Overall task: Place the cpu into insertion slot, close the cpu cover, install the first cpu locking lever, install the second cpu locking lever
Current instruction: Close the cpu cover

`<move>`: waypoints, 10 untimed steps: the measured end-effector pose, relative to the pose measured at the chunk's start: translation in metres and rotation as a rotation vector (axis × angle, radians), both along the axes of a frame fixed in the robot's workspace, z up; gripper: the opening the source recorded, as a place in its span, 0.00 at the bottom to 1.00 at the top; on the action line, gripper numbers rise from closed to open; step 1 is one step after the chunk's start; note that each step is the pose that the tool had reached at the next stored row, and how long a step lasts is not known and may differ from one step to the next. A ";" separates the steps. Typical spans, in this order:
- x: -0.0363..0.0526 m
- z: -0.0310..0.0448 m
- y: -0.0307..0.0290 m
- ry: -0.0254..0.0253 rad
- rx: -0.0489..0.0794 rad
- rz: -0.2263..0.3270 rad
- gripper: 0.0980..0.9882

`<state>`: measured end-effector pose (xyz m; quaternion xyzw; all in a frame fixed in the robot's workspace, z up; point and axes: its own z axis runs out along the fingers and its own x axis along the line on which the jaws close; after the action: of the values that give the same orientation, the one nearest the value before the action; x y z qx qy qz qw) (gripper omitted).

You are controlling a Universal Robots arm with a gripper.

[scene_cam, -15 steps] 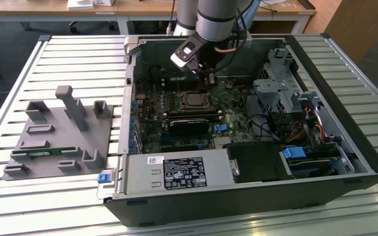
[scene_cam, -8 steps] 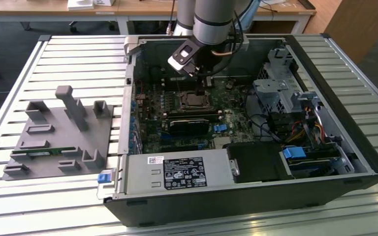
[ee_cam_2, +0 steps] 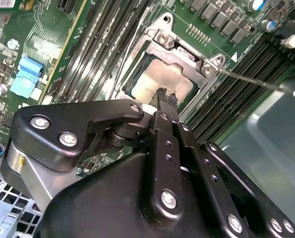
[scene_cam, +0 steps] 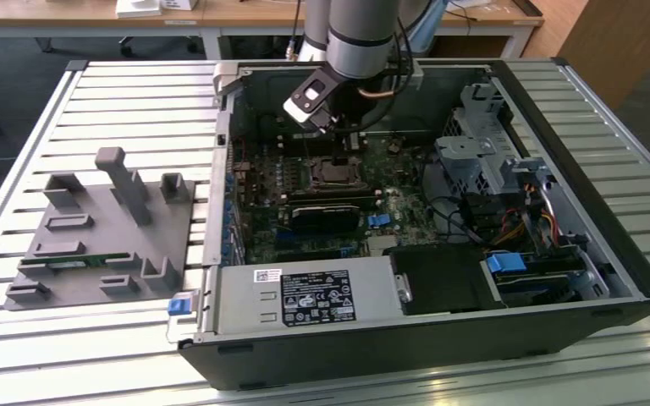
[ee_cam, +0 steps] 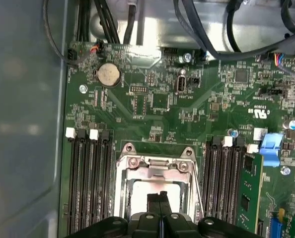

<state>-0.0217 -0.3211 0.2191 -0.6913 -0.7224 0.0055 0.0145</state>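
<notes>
Slatted metal table [scene_cam: 133, 93] carries the open computer case [scene_cam: 596, 254]. I see my gripper [ee_cam: 160, 197] low over the insertion slot [scene_cam: 333, 173], fingers [ee_cam_2: 163, 99] pressed together and holding nothing. The cpu [ee_cam: 137, 198] sits in the slot under the lowered cpu cover [ee_cam: 155, 164], and 1 locking lever [ee_cam_2: 257, 82] angles up beside it.

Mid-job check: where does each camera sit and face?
Exterior view: off the arm, high, looking down into the computer case; arm and gripper show.
Second wrist view: at the wrist, looking along the gripper at the cpu cover.
First wrist view: at the wrist, facing the motherboard; gripper shows.
Both wrist views share the cpu cover.
</notes>
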 end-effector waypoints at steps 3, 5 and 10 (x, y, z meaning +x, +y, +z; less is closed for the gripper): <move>-0.0040 -0.0019 -0.0012 0.0000 0.000 0.000 0.01; -0.0076 -0.0030 -0.0014 0.0000 0.000 0.000 0.01; -0.0200 -0.0053 -0.0014 0.0000 0.000 0.000 0.01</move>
<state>-0.0417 -0.3225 0.2138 -0.6913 -0.7224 0.0055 0.0145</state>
